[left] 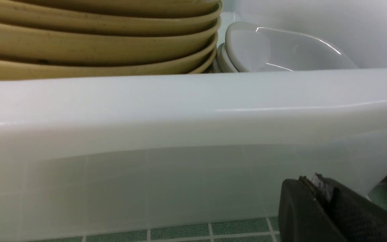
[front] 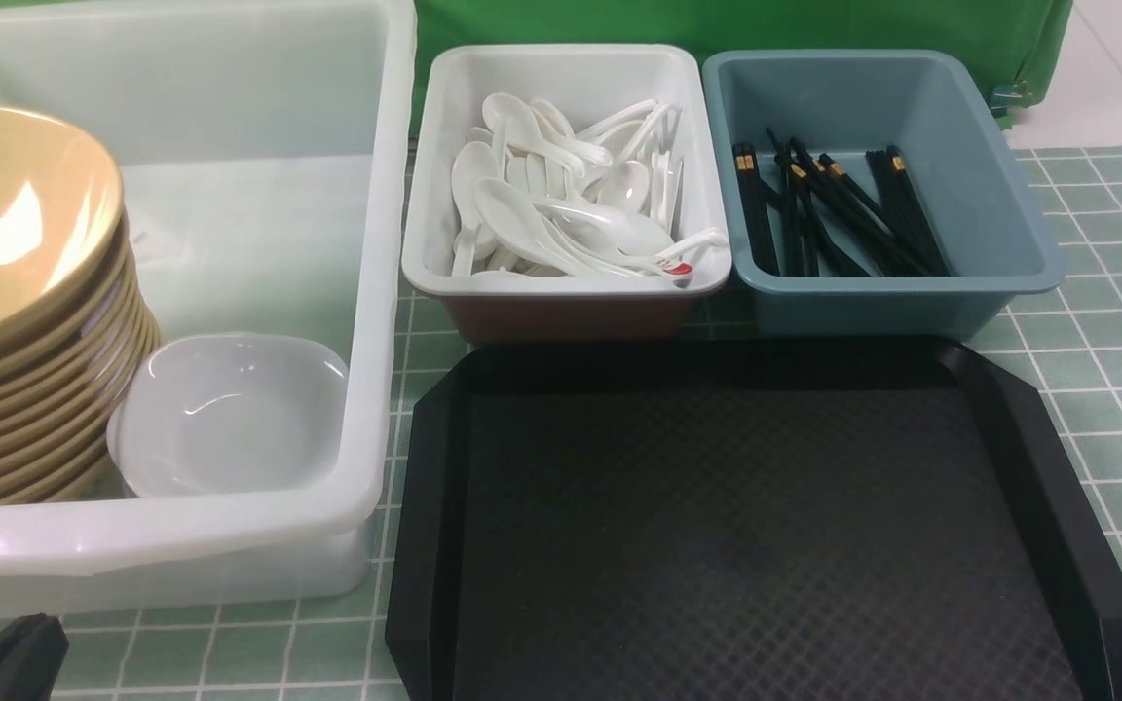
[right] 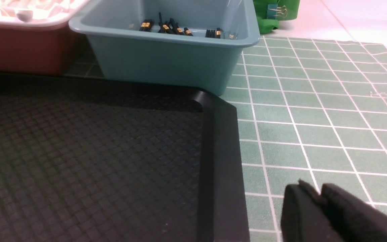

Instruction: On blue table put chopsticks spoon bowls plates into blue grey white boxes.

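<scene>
A stack of tan bowls [front: 16, 243] and white plates [front: 230, 414] sit in the large translucent white box [front: 381, 292] at the left. Several white spoons [front: 561, 204] fill the white box with the brown outside [front: 571, 316]. Black chopsticks [front: 834, 209] lie in the blue box [front: 863, 302]. My left gripper [left: 314, 181] is shut and empty, low beside the big white box's [left: 180, 111] near wall. It shows at the front view's bottom left corner [front: 11, 652]. My right gripper [right: 316, 189] hovers over the table [right: 314, 134], right of the tray, fingers partly open and holding nothing.
A black textured tray [front: 746, 506] lies in front of the two small boxes, with nothing on it. Its raised rim [right: 220, 151] runs just left of my right gripper. Green cloth [front: 717, 24] hangs behind the boxes. Tiled table [front: 1106, 321] extends to the right.
</scene>
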`<state>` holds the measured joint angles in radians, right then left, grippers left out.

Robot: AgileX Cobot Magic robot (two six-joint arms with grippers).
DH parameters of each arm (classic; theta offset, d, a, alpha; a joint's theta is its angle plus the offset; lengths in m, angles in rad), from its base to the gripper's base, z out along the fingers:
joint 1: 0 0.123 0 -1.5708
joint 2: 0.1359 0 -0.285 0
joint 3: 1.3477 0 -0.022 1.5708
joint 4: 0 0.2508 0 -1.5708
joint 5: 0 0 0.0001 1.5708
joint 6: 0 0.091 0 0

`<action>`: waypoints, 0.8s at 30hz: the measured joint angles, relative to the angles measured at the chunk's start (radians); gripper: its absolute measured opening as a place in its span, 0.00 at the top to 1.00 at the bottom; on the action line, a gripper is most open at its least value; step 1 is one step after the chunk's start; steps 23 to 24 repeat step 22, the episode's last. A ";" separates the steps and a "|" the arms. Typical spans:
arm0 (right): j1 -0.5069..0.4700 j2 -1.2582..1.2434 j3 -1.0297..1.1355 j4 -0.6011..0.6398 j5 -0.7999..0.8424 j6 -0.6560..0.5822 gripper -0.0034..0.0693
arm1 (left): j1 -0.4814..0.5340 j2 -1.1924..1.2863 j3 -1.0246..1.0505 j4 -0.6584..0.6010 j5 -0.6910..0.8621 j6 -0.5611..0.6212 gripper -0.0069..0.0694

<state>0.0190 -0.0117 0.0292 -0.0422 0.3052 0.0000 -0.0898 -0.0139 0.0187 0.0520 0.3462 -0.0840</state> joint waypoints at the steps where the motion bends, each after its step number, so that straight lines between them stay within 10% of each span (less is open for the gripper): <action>1: 0.000 0.000 0.000 0.000 0.000 0.000 0.78 | 0.000 0.000 0.000 0.000 0.000 0.000 0.90; 24: 0.000 0.000 0.000 0.000 0.000 0.000 0.75 | 0.000 0.000 0.000 0.000 -0.001 0.000 0.90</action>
